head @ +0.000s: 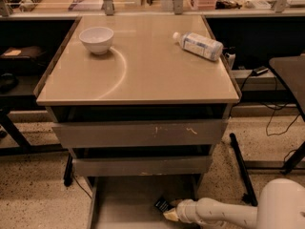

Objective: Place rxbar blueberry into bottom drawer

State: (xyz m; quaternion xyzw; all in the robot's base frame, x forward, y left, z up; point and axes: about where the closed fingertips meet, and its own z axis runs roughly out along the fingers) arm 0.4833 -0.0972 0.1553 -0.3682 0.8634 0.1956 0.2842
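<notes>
The rxbar blueberry, a small dark bar, is low inside the pulled-out bottom drawer, towards its right side, over the flat grey floor. My gripper reaches in from the lower right on a white arm, and its tip is right against the bar's near end. I cannot tell whether the bar rests on the floor or is held just above it. The two taller drawer fronts above are pushed in.
On the tan tabletop stand a white bowl at the back left and a clear plastic bottle lying at the back right. My white base fills the lower right corner. Cables and black table legs lie at the right.
</notes>
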